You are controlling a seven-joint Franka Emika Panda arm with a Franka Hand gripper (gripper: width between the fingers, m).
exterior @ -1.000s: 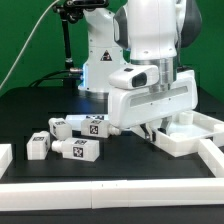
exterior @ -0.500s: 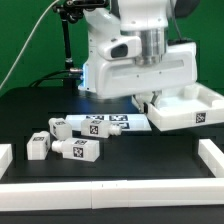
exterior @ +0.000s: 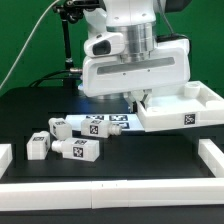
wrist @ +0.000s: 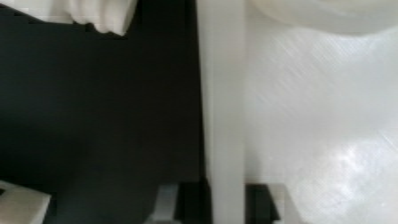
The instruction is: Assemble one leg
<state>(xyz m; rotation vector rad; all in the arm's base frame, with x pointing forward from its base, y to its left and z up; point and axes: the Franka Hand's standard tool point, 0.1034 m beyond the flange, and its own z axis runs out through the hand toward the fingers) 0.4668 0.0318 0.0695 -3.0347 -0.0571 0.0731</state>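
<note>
Several white legs with marker tags lie on the black table at the exterior view's left: one (exterior: 38, 146) at the front, one (exterior: 80, 150) beside it, one (exterior: 58, 127) behind. My gripper (exterior: 141, 100) is shut on the rim wall of the large white square panel (exterior: 185, 112) and holds it lifted above the table at the exterior view's right. In the wrist view the panel's wall (wrist: 221, 100) runs between my dark fingers (wrist: 263, 203), with the gripper (wrist: 224, 205) closed on it. No leg is in my grip.
The marker board (exterior: 120, 122) lies flat behind the legs, under the arm. A white raised border (exterior: 110, 193) runs along the table's front, with side pieces at the exterior view's right (exterior: 212, 155) and left (exterior: 4, 155).
My gripper has risen with the white panel in it, lifting the panel off the table and shifting it slightly toward the exterior view's left. The legs have not moved.
</note>
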